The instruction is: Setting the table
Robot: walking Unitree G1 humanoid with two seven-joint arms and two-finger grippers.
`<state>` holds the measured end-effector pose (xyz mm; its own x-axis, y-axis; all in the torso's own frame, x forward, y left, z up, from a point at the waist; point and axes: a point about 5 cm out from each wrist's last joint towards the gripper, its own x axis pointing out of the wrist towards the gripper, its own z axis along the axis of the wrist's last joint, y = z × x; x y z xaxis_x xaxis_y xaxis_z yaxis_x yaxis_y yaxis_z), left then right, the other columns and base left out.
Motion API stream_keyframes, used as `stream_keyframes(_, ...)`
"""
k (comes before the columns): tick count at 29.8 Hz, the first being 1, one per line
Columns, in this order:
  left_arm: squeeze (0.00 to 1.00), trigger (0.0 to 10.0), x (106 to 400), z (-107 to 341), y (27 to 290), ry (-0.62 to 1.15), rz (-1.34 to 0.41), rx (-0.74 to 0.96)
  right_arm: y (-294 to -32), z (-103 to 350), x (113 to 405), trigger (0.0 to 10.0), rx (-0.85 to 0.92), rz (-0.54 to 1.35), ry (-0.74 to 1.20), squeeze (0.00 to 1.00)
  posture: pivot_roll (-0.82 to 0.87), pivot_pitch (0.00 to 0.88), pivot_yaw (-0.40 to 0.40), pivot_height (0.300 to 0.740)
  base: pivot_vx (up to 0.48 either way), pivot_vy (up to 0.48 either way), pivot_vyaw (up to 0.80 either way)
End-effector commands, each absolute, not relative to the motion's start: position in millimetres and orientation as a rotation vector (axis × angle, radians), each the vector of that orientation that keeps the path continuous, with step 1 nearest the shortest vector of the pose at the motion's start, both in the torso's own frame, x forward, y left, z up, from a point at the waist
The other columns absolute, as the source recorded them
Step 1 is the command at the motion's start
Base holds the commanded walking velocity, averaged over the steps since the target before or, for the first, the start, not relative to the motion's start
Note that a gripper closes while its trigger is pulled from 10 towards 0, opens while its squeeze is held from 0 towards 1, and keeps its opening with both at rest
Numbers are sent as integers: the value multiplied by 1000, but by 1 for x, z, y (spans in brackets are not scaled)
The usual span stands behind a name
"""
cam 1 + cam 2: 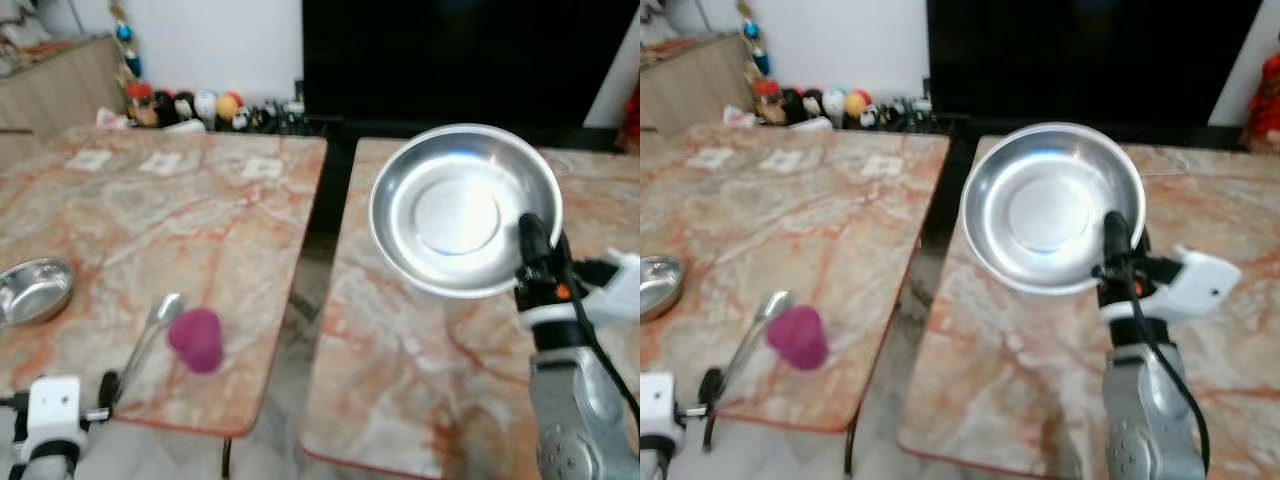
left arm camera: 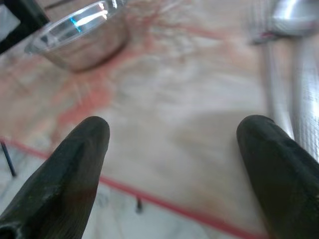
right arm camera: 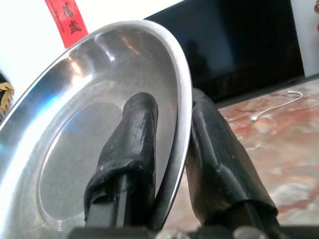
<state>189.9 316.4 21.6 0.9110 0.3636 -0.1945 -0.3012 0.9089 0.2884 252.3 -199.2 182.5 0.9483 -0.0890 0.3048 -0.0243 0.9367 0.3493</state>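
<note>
One steel plate (image 1: pixel 455 210), empty, pinched by the right end effector (image 3: pixel 169 164); left end effector (image 2: pixel 174 164) wide.

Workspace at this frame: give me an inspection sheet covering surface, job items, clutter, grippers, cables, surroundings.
Surface: two marble-patterned tables, left table and right table, with a gap between them.
Job's things: steel plate held tilted above the right table; small steel bowl, metal spoon and pink cup on the left table.
Clutter: white cards at the left table's far side.
Grippers: right gripper clamped on the plate's rim, one finger inside, one behind; left gripper open, low at the left table's near edge.
Cables: thin white cable on the right table.
Surroundings: dark screen, toys by the wall.
</note>
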Motion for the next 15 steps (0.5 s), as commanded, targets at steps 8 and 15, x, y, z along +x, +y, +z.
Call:
stream_keyframes(8,0,10000,192,16,301,238,352,233,-196,192,255,10000,367,-1,-365,0,60,7,-6,740,0,0,0)
stream_keyframes(15,0,10000,197,46,317,75,516,239,-192,191,257,10000,378,17,-365,0,66,6,-14,740,0,0,0)
